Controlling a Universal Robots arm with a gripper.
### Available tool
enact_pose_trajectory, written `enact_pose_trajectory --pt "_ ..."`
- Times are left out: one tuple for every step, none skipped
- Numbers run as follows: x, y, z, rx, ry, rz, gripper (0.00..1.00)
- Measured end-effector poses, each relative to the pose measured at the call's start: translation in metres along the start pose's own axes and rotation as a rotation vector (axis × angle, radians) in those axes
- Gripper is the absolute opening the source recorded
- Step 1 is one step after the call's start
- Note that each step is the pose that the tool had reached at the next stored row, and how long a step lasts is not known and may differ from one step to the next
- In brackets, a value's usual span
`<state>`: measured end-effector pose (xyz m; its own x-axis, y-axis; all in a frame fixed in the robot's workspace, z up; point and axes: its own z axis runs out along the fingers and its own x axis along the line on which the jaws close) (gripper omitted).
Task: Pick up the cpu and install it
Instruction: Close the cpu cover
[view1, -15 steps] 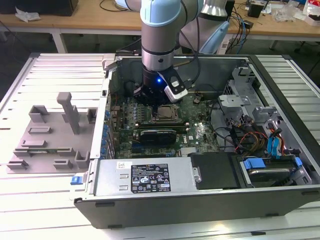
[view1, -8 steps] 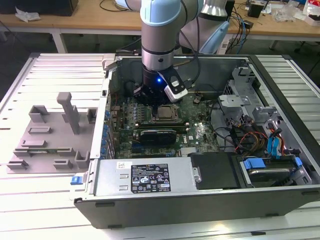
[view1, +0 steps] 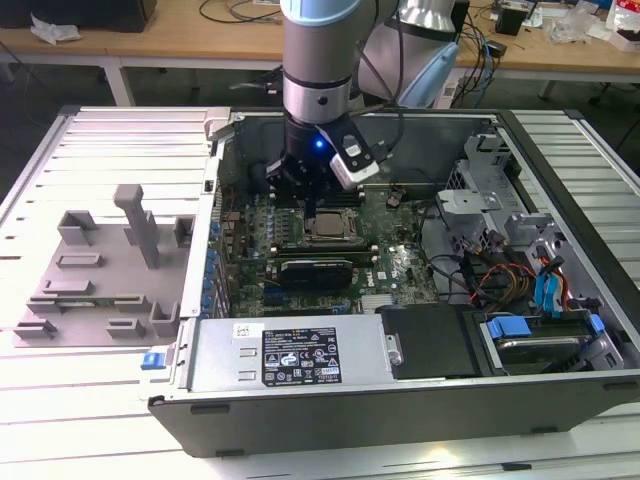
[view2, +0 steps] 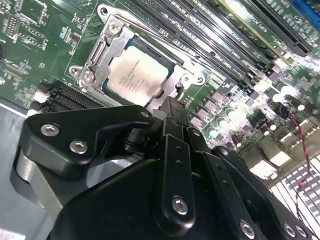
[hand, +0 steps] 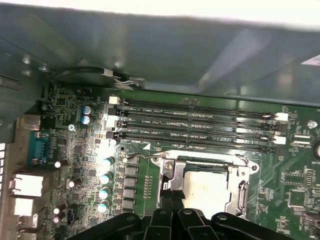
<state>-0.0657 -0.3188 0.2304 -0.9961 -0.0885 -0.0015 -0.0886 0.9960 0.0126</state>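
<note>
The cpu (view2: 135, 75) lies in the socket frame (view2: 100, 55), gripper (view2: 172, 112) just above.

Exterior view: off the arm, raised, looking down at an angle across the open computer case (view1: 400, 390) and the slatted table (view1: 120, 140), far enough to take in the whole case plus the arm. Second wrist view: rides just behind the gripper (view2: 172, 107), very close, tilted down onto the motherboard (view2: 30, 45) with the cpu (view2: 134, 75) in its socket. First wrist view: also near the wrist, a little further back, facing the board and the case's inner wall. All three views share the cpu socket area; both wrist views also share the memory slots (hand: 200, 125).
</note>
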Motion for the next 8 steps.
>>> enact_pose_trajectory --pt "0.0 0.0001 -0.0043 0.0001 0.0001 0.0 0.11" --pt "0.0 0.0001 -0.0104 0.0 0.0 0.0 0.11" --pt "0.0 0.0002 -0.016 0.0001 0.0001 0.0 0.11" --pt "0.0 0.0002 -0.0165 -0.0001 0.0 0.0 0.11" --pt "0.0 0.0002 -0.0165 0.0 0.0 0.0 0.11" --pt "0.0 0.0002 -0.0165 0.0 0.0 0.0 0.11" --pt "0.0 0.0002 -0.0165 0.0 0.0 0.0 0.11" --pt "0.0 0.0001 -0.0166 0.0005 0.0001 0.0 0.11"
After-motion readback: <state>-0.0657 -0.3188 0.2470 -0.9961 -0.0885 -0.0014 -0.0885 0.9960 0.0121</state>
